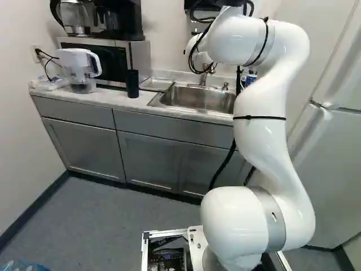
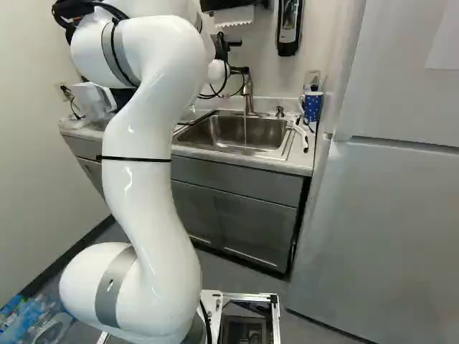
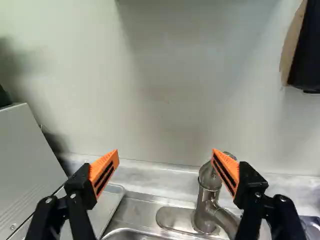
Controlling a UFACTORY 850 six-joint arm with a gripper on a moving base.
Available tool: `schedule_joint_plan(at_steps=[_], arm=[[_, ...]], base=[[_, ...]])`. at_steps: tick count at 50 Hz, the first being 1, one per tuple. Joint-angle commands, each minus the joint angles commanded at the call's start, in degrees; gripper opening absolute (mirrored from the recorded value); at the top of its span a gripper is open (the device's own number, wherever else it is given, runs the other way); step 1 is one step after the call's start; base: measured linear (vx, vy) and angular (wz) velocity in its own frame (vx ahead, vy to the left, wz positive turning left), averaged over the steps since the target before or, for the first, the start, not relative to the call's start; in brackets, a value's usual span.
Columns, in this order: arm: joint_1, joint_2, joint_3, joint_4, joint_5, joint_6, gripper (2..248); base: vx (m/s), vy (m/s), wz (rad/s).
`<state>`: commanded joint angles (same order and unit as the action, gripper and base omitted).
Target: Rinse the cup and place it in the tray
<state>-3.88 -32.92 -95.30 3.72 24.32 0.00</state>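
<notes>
Beyond the arm in the right base view, dark parts of my gripper (image 2: pixel 223 49) show near the faucet, its fingertips not discernible. In the wrist view the gripper (image 3: pixel 165 157) is open, nothing between its orange pads, facing the wall above the sink's back rim. A black cup (image 1: pixel 132 83) stands upright on the counter by the microwave, and a blue cup with white dots (image 2: pixel 313 106) at the sink's other side. The flat metal tray (image 1: pixel 156 84) lies between microwave and sink (image 2: pixel 215 134). From the faucet (image 2: pixel 249 93) a thin stream of water falls into the basin.
The microwave (image 1: pixel 138 56) carries a coffee maker (image 1: pixel 121 20); a white pitcher (image 1: pixel 79 68) stands before it. A soap dispenser (image 2: pixel 289 25) hangs on the wall. The fridge (image 2: pixel 387 215) rises beside the counter. Bottles (image 2: pixel 32 319) lie on the floor.
</notes>
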Motion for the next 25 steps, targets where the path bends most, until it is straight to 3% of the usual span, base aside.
schedule_joint_plan(at_steps=[25], arm=[[0.0, 0.0, 0.0, 0.0, 0.0, 0.0, 247]], base=[[0.000, 0.000, 0.000]])
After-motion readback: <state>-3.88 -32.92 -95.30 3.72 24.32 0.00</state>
